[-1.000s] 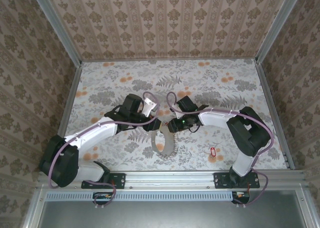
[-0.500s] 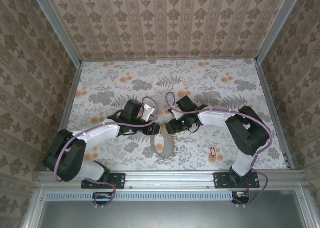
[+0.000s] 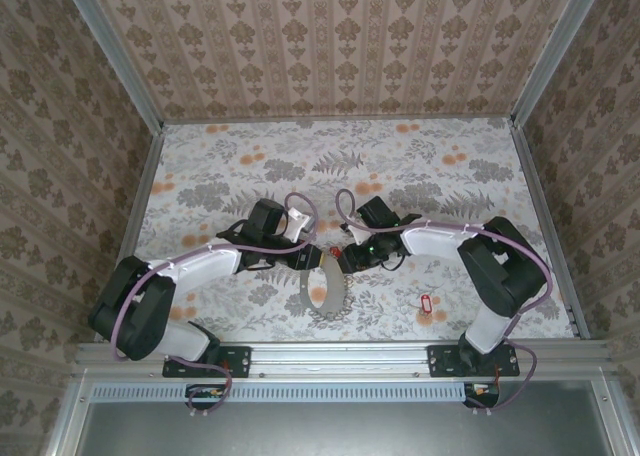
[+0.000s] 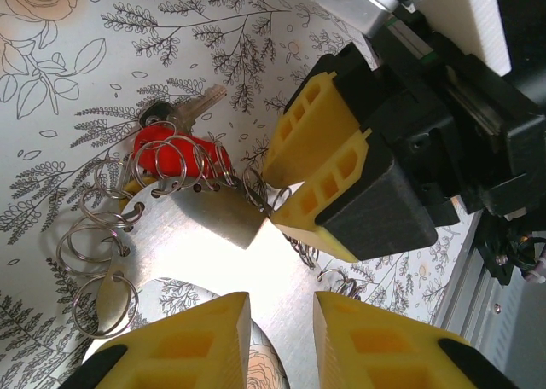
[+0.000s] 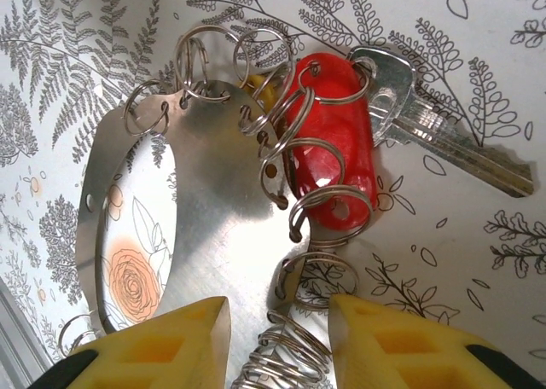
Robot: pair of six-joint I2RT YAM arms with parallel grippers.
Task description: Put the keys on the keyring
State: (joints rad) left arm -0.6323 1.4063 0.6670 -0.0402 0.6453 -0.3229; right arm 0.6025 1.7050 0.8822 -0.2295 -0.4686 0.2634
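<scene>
The keyring (image 5: 213, 176) is a shiny flat metal loop with several wire rings hooked along its rim, lying mid-table (image 3: 316, 296). A red-headed key (image 5: 333, 150) with a silver blade hangs from those rings; it also shows in the left wrist view (image 4: 171, 154). A yellow piece (image 5: 260, 86) peeks out under the loop, mostly hidden. My left gripper (image 4: 281, 308) straddles the keyring's band (image 4: 256, 269), one finger over the hole, one outside, not gripping it. My right gripper (image 5: 280, 321) is open around a coil of wire rings at the rim. Both grippers (image 3: 312, 259) (image 3: 340, 258) meet at the loop's far end.
A small red tag (image 3: 425, 303) lies alone on the flowered tabletop, near the right arm's base. Patterned walls enclose the table on three sides. The right gripper's fingers (image 4: 333, 150) sit close below the left gripper's fingers.
The left arm has come down a little, and the keyring has shifted slightly left. The right gripper's jaws have narrowed around the wire rings.
</scene>
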